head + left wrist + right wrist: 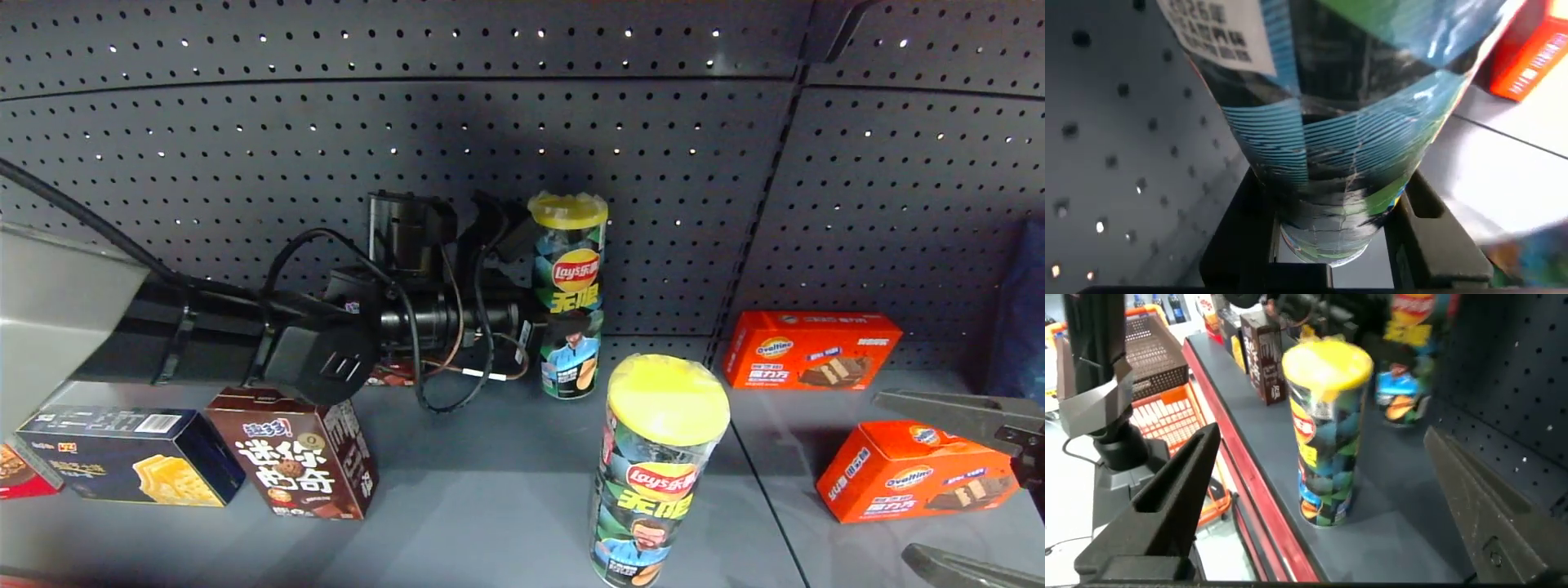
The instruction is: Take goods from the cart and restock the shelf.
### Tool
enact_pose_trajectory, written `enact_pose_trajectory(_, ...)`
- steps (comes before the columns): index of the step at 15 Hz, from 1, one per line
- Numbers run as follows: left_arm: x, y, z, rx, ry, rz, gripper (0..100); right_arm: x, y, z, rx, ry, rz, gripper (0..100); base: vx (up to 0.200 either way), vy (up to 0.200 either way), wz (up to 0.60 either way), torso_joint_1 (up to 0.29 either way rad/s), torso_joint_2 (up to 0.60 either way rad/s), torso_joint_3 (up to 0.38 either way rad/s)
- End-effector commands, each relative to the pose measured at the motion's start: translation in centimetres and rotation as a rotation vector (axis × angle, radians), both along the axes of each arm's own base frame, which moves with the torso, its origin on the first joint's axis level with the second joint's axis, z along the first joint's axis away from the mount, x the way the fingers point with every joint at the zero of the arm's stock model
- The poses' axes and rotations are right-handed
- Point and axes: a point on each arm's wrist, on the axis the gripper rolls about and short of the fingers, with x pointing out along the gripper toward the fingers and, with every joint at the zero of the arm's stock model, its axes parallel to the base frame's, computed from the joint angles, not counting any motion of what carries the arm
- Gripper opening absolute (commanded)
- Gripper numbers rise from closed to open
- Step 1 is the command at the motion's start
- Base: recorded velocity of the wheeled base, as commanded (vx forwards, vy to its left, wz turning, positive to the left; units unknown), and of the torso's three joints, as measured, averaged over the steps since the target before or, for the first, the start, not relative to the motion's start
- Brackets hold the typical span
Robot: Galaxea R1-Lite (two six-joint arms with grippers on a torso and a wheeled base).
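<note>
A tall chips can (pixel 569 294) with a yellow lid is held upright just above the back of the grey shelf (pixel 473 506), close to the pegboard. My left gripper (pixel 535 327) is shut on its lower half from the left. In the left wrist view the can (pixel 1347 122) sits between the two dark fingers (pixel 1241 237). A second, identical chips can (pixel 660 465) stands free near the shelf's front edge. My right gripper (pixel 963 490) is open at the far right, with nothing between its fingers. In the right wrist view the front can (pixel 1327 433) stands ahead of the right gripper (pixel 1327 514).
Two orange boxes (pixel 808 349) (pixel 914 469) lie on the right shelf section. A brown chocolate box (pixel 298 457), a dark blue box (pixel 131 457) and a red pack (pixel 20 474) stand at the front left. An orange cart (pixel 1151 367) is below the shelf.
</note>
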Motion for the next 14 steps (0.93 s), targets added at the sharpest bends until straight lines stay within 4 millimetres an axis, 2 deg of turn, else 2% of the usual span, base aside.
enact_pose_trajectory(1,1.8,-1.1,-1.5,0.003,0.007,-0.015,0,-0.1,-0.1,-0.2,-0.001,0.003,0.001,100,0.0,0.0,0.0,0.0,0.0,0.0)
enact_pose_trajectory(4,2.8,-2.2,-2.2,0.006,-0.007,-0.035,0,-0.2,-0.1,-0.2,0.001,0.0,0.0,100,0.0,0.0,0.0,0.0,0.0,0.0)
enact_pose_trajectory(7,2.7,-3.3,-2.9,0.017,-0.007,-0.059,0,-0.2,-0.1,0.0,0.003,-0.004,0.0,100,0.0,0.0,0.0,0.0,0.0,0.0)
enact_pose_trajectory(14,3.2,-3.2,-3.6,0.054,-0.035,-0.066,0,-0.2,-0.2,-0.2,0.0,0.001,0.0,100,0.0,0.0,0.0,0.0,0.0,0.0)
